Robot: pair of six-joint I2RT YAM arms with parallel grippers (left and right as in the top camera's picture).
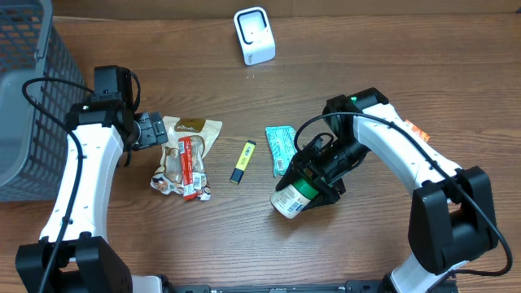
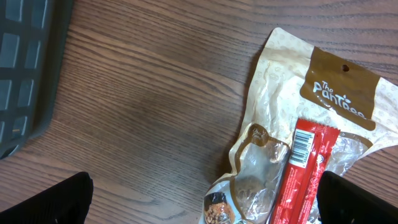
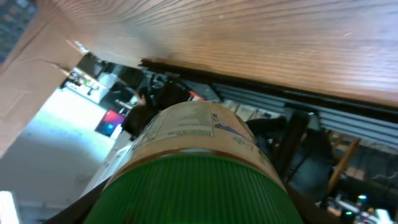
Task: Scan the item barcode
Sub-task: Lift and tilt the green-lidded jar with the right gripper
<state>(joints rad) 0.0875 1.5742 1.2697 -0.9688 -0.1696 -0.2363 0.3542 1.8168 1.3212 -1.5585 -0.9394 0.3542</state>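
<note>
A jar with a ribbed green lid and a tan label (image 1: 291,198) is off the table, tilted, with my right gripper (image 1: 316,175) shut on it. The right wrist view shows the jar (image 3: 193,143), lid end nearest, between the fingers of the right gripper (image 3: 189,214). The white scanner (image 1: 254,35) stands at the far middle of the table. My left gripper (image 1: 151,130) is open beside a beige snack bag (image 1: 192,133). In the left wrist view the left gripper (image 2: 202,202) hangs over the snack bag (image 2: 292,81) and a red bar (image 2: 305,174) with a barcode.
A grey basket (image 1: 24,98) fills the far left, its corner showing as the basket (image 2: 25,68) in the left wrist view. A yellow highlighter (image 1: 242,161) and a teal packet (image 1: 281,148) lie mid-table. An orange item (image 1: 415,130) peeks out behind the right arm.
</note>
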